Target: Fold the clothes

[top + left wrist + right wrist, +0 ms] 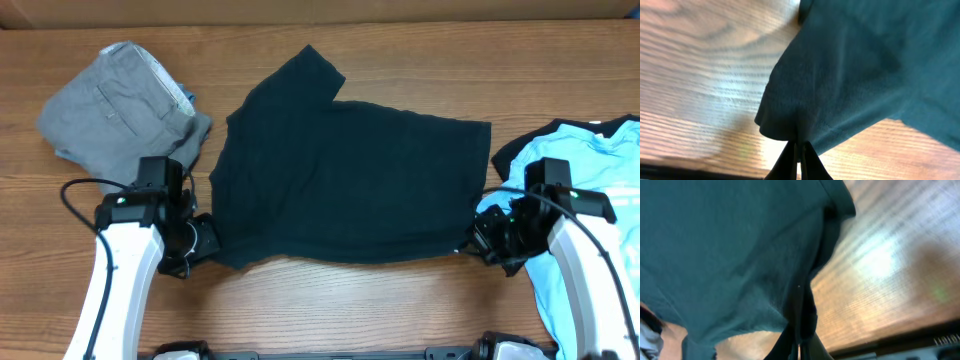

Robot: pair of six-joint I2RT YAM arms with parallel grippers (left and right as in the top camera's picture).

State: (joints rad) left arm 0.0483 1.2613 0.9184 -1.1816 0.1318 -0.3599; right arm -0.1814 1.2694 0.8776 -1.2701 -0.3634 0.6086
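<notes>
The left gripper [800, 150] is seen clamped together on a pinch of dark cloth, the near-left corner of the black T-shirt [350, 180]. The right gripper [800, 342] is likewise closed on the shirt's near-right corner. From both grippers the shirt is spread away toward the far edge of the table [400, 300], with its long axis running left to right between them, parallel to the near edge. One sleeve is pushed out toward the far edge on the left side. Neither arm is nearer, since each corner is already held, so a fold carried from the near edge toward the far edge is judged likely. The grey trousers [115, 100] are heaped at the far-left corner, and the light blue T-shirt [600, 170] is laid by the right edge, close beside the right arm.
</notes>
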